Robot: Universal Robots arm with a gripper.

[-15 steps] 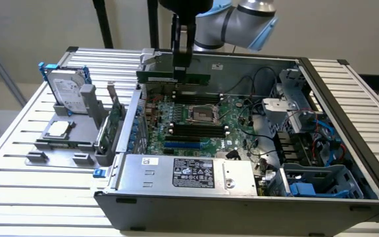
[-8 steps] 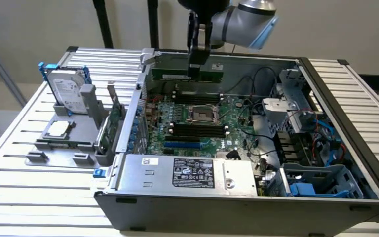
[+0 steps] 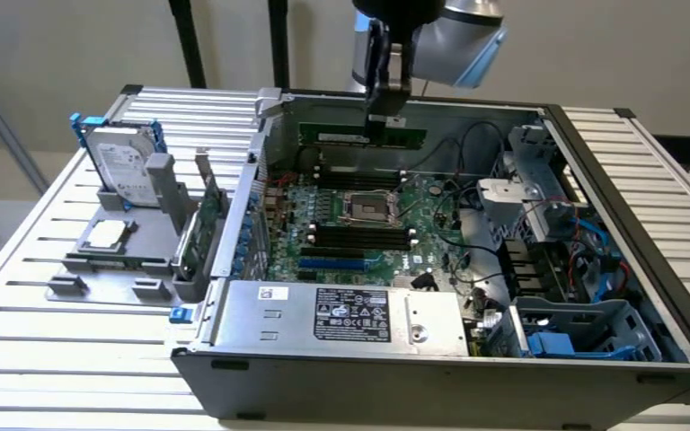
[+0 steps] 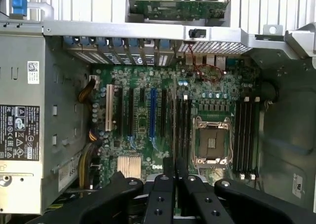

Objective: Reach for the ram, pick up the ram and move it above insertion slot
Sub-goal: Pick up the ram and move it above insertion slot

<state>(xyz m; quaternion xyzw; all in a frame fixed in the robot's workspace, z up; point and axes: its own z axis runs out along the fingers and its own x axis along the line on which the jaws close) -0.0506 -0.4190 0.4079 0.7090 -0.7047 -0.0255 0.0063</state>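
Observation:
The ram (image 3: 358, 136), a long thin green stick with a white label, hangs level over the far part of the open computer case (image 3: 585, 126). My gripper (image 3: 384, 124) comes down from above and is shut on the ram near its end on the exterior view's right. Below it lie the black memory slots (image 3: 348, 177) beside the CPU socket (image 3: 363, 208), with more slots (image 3: 363, 236) on the socket's near side. In the wrist view my dark fingers (image 4: 163, 194) stand close together over the motherboard, above the long slots (image 4: 182, 128).
A grey holder (image 3: 105, 260) on the exterior view's left carries the silver hard drive with blue frame (image 3: 123, 160), a CPU (image 3: 105, 235) and the wider green expansion card (image 3: 207, 215). The power supply (image 3: 345, 314), cables (image 3: 477, 144) and a blue drive cage (image 3: 585, 332) crowd the case.

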